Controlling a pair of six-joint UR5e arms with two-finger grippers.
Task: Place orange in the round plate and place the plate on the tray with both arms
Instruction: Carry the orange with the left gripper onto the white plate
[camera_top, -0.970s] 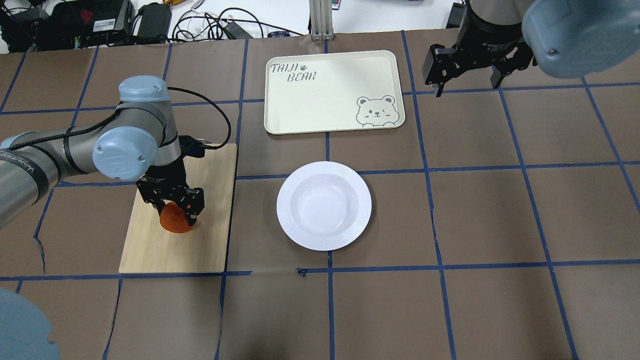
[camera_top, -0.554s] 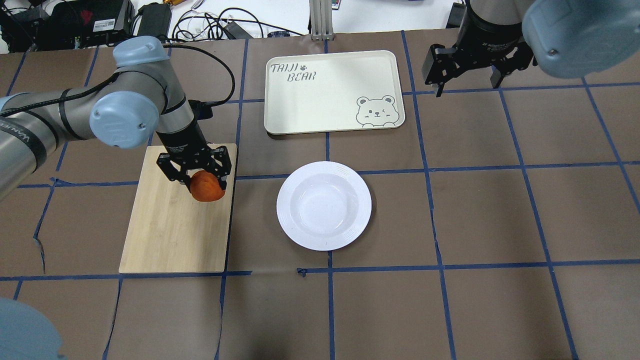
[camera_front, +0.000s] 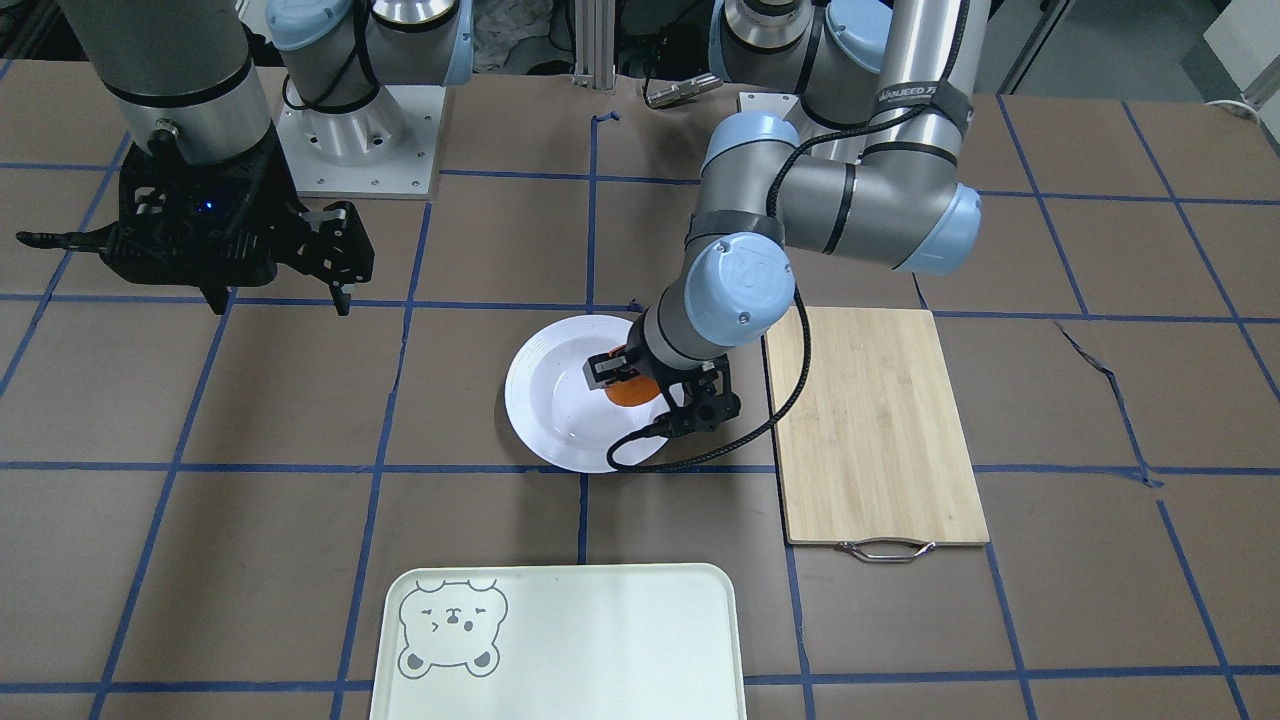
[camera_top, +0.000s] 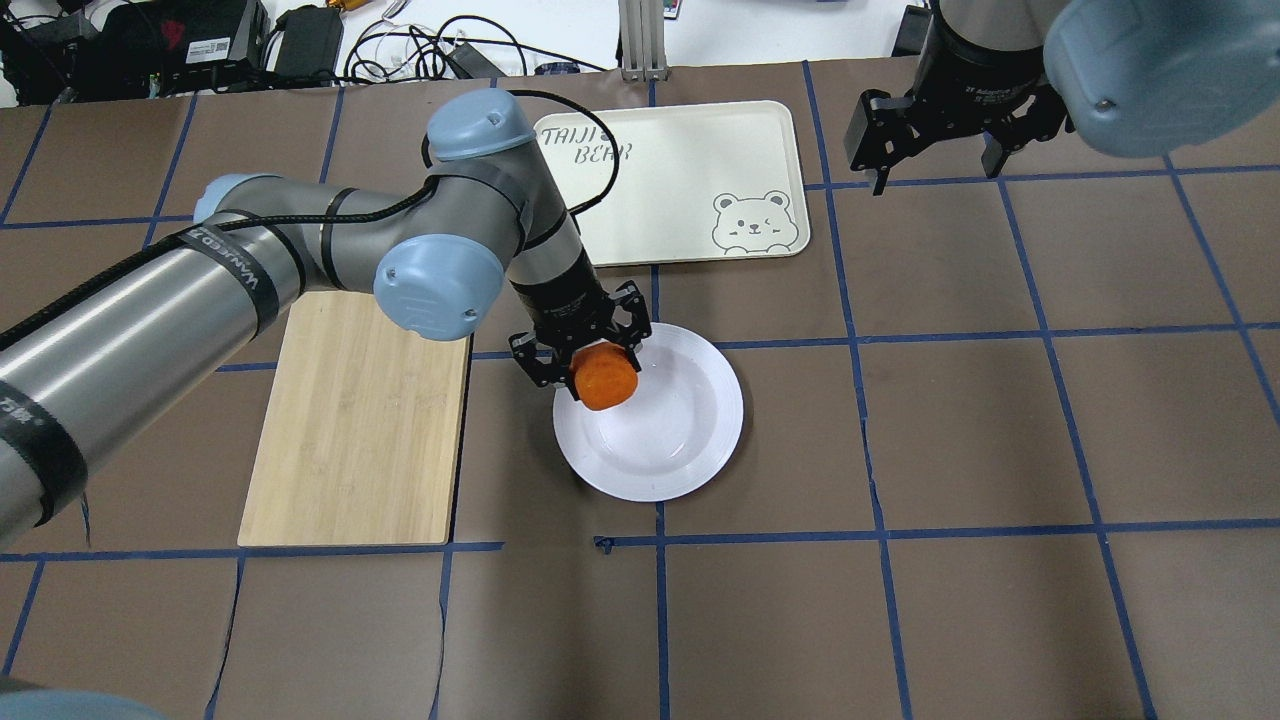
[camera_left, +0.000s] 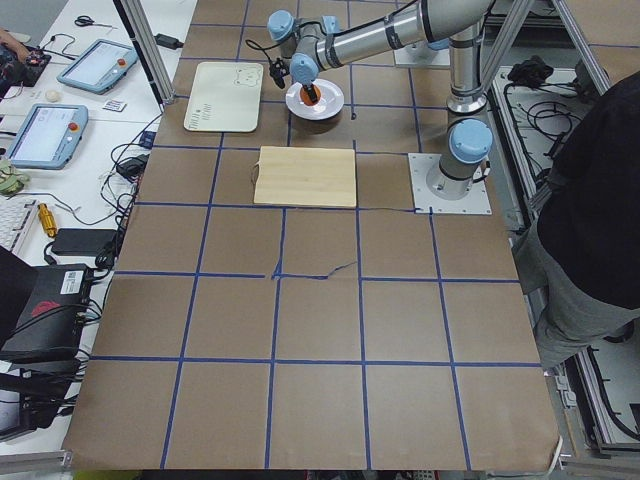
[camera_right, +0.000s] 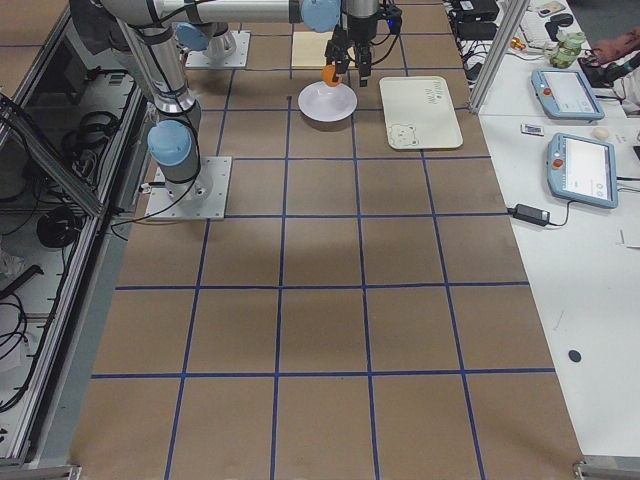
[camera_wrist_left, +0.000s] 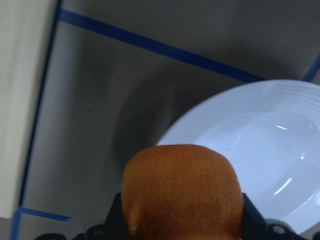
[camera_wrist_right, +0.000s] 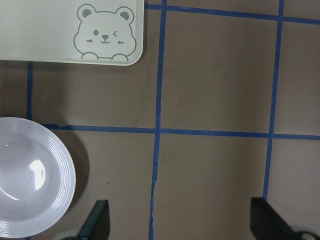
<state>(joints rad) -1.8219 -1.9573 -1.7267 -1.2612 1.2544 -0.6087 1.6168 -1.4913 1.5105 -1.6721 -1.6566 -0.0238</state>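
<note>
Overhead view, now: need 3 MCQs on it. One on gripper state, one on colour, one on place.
1. What state is the right gripper in?
A) open, holding nothing
B) shut, holding nothing
C) out of every view

2. What colour are the tape lines gridding the table?
A) red
B) blue
C) yellow

3. Where is the orange?
A) beneath the right gripper
B) held above the round plate
C) held in the right gripper

Answers:
1. A: its wrist view shows the fingers wide apart with nothing between them.
2. B: every view shows blue lines on the brown cover.
3. B: the left gripper clamps it over the plate's edge, on the side towards the robot's left.
</note>
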